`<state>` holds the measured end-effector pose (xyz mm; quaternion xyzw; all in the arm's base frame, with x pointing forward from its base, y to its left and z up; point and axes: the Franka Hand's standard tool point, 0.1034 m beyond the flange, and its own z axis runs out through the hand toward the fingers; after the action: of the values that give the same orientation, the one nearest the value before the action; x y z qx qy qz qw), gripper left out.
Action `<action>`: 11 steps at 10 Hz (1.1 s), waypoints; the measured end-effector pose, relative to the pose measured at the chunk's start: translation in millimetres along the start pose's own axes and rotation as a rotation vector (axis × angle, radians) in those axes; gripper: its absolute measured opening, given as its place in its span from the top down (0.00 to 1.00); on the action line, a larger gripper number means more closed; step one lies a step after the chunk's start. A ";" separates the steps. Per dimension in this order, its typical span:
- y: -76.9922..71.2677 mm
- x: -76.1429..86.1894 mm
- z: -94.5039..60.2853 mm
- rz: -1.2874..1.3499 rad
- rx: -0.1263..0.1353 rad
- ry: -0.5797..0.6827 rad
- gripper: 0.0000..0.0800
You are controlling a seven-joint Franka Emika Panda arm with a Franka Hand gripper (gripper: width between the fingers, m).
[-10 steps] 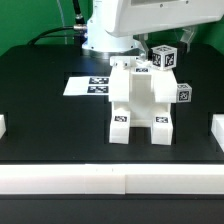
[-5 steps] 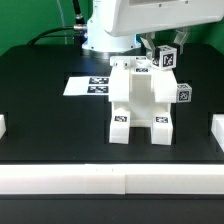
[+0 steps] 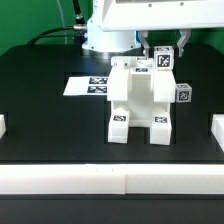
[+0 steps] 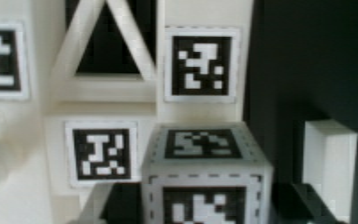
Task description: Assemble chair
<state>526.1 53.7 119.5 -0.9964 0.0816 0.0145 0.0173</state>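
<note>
The partly built chair [image 3: 135, 100], a blocky white structure with tag stickers on its two front feet, stands mid-table in the exterior view. At its upper right corner a white tagged block [image 3: 165, 61] sits between the dark fingers of my gripper [image 3: 166, 52], which is shut on it. In the wrist view this block [image 4: 202, 160] fills the lower middle, with a dark finger [image 4: 126, 205] on each side and my gripper [image 4: 206, 205] closed around it. Behind it are the chair's tagged panels [image 4: 202, 65]. A second tagged block [image 3: 183, 92] sticks out on the chair's right side.
The marker board [image 3: 88, 85] lies flat behind the chair toward the exterior view's left. White rails border the black table at the front [image 3: 110, 180], left [image 3: 3, 125] and right [image 3: 217, 130]. The arm's white base [image 3: 105, 40] stands behind.
The jaws have closed onto the tagged block at the chair's upper right. The block has stayed in about the same place.
</note>
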 end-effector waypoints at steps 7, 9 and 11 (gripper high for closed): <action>1.0 1.0 0.6 0.588 0.033 -0.013 0.64; -0.5 0.7 0.7 0.670 0.035 -0.016 0.64; -0.4 0.7 0.7 0.631 0.035 -0.015 0.52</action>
<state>526.8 54.0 118.7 -0.9214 0.3867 0.0251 0.0299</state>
